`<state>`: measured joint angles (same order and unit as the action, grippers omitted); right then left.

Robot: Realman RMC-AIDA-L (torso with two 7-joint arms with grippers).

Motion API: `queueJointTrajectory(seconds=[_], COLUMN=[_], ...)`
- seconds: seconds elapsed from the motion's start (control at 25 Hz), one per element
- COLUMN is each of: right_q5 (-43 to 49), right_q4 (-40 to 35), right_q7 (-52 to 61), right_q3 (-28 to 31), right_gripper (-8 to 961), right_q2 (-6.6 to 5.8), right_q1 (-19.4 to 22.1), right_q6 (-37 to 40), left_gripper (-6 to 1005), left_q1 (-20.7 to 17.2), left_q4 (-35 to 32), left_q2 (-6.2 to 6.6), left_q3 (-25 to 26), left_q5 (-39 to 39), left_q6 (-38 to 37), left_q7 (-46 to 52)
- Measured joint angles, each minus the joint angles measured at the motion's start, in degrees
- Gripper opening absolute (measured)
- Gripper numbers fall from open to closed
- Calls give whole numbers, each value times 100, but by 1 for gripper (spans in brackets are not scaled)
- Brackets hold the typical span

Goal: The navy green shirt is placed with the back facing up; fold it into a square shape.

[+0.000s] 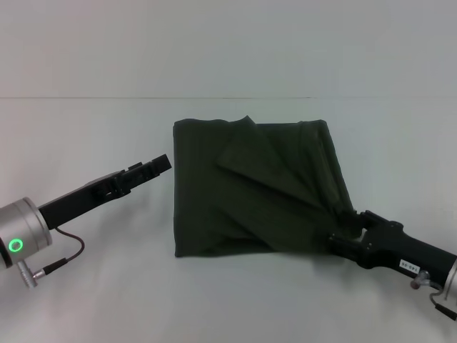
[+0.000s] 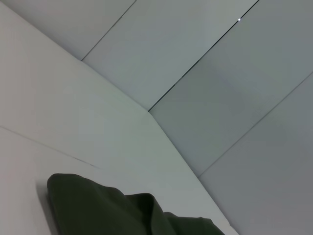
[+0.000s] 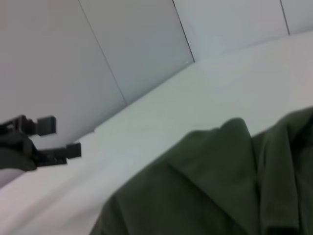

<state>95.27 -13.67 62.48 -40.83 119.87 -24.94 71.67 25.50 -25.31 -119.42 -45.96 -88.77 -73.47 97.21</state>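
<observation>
The navy green shirt lies on the white table as a rough square, with a diagonal flap drawn across its top. Its folds run together at the near right corner, where my right gripper is open at the cloth. My left gripper hovers just off the shirt's left edge, not touching it. In the right wrist view the left gripper shows two spread fingers with nothing between them, beyond the shirt. The left wrist view catches only the far edge of the shirt.
The white table stretches all round the shirt and meets a pale wall behind it. A cable hangs from the left arm's wrist near the front left.
</observation>
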Motion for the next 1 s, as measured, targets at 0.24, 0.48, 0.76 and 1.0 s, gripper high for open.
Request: queueJointTrajectory(seconds=[0.24,0.48,0.76,1.0], right_q5=[-1,-207,-518,-470], right_q4=[-156,162,81,-223], right_q7=[-365,-1195,-1529,-1510], right_q3=[132,156,-89,-1336], right_gripper=[896,895,891,886], right_q2=[31,77,55,92], right_q1=[-120,-859,-1575,-1852], right_q6=[783,311,-1144,-1930], left_gripper=[918,918,918,918], left_q1=[-22,-34,-10,6], left_q4=[0,-9,-5,-26], left_q2=[-41,-60,-63,-73], left_q3=[-1,23,3,14], left_q5=[0,0,0,3], left_q6=[-10,-65,-68,-41], left_q7=[-2,-48,-62,-62])
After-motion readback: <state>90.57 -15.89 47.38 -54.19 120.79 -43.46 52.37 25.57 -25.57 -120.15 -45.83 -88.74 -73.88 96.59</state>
